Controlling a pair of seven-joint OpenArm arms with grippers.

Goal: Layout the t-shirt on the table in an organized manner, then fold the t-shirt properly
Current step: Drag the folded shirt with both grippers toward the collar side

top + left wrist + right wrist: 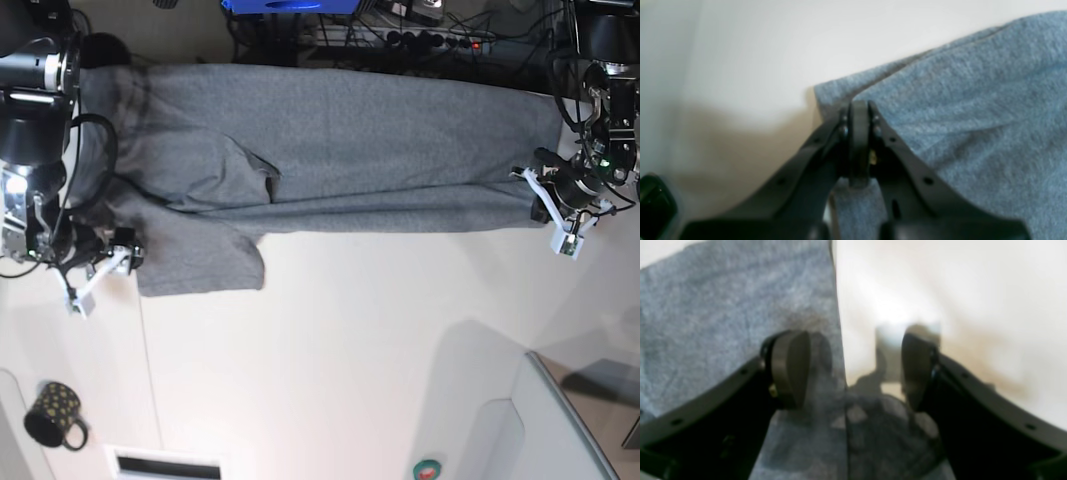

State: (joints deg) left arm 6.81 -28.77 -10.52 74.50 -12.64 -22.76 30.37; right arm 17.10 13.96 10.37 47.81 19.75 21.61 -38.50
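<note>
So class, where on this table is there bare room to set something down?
The wide white stretch of table below the t-shirt, between the mug and the raised panel, is bare. The top is crowded: cloth spans it, with a pincer at each end.

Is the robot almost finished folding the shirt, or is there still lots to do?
Not nearly finished. The t-shirt is stretched out long across the table, so laying it out looks mostly done. The left gripper is shut on one corner. The right gripper is open over the opposite edge. One sleeve is bunched, and no neat fold shows yet.
</note>
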